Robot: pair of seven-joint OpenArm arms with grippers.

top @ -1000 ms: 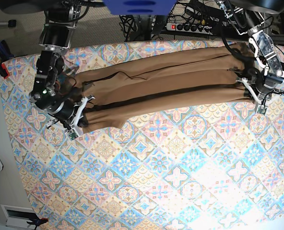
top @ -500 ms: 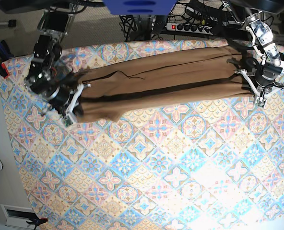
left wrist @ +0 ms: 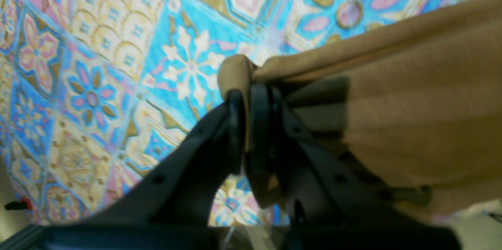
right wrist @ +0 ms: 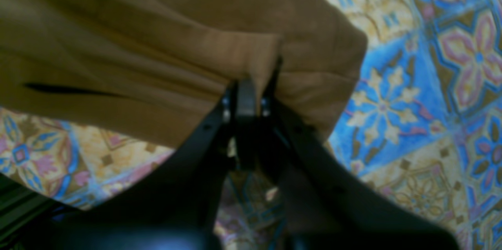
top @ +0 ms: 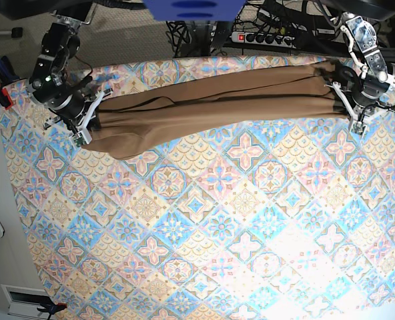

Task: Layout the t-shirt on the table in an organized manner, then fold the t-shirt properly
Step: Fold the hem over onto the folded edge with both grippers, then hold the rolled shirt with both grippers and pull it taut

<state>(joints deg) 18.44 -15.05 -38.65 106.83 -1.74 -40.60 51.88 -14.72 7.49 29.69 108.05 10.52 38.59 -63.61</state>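
**Tan shirt stretched between two pinching arms at the far edge of the bench**

The plain tan-brown soft cloth t-shirt (top: 217, 100) lies drawn out into a long, narrow band across the far side of the bench (top: 217, 227), which is covered in a tile-patterned cloth of blue, pink, peach and cream diamonds; the band runs from one arm to the other, with lengthwise folds along it and a wider flap sagging toward the near side at the base view's left end.

The left fingers (left wrist: 248, 97) are clenched on a rolled edge of the shirt — the cloth bulges over their tips and runs off to the right of the wrist view; in the base view this arm (top: 357, 100) sits at the band's right end.

The right fingers (right wrist: 251, 85) are likewise clamped on a bunched fold of the shirt — cloth wraps round both sides of the tips; this arm (top: 84, 123) holds the band's left end in the base view.

A black power strip (top: 264, 38) lies on the floor beyond the bench.
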